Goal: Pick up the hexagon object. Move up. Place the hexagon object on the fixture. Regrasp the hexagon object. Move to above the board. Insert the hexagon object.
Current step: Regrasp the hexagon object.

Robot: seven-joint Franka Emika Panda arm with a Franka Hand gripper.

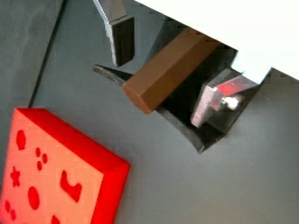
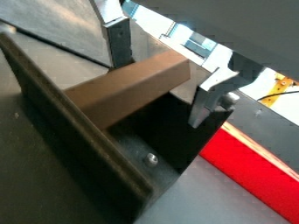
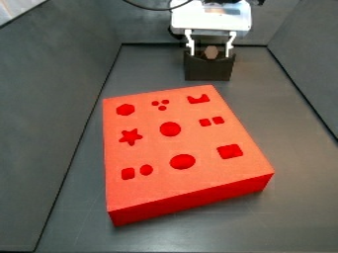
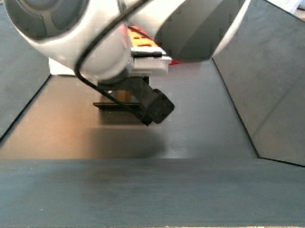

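In both wrist views, a reddish-brown hexagon object [image 2: 126,86] lies across the notch of the dark fixture [image 2: 70,131], between the two silver fingers [image 2: 119,39] of the end effector [image 1: 176,74]. The fingers stand to either side of the peg; their pads are clear of it, so it is not held. The step in hand looks like the placing or regrasping at the fixture. To do it well, the peg should sit fully down in the notch, the fingers should close squarely on opposite flat faces near one end, and the lift should be straight up so the peg does not tilt. The wrist views show the peg and notch plainly, and a corner of the bright red board [image 1: 65,166] just beside the fixture. A side view from above instead shows the whole board [image 3: 179,148] with its star, circle, square and hexagon recesses on the grey worktop [image 3: 297,109], and the end effector [image 3: 211,44] down at the fixture [image 3: 211,67] behind it, where the peg's brown end can be made out. Another side view is mostly filled by the robot arm [image 4: 119,36].
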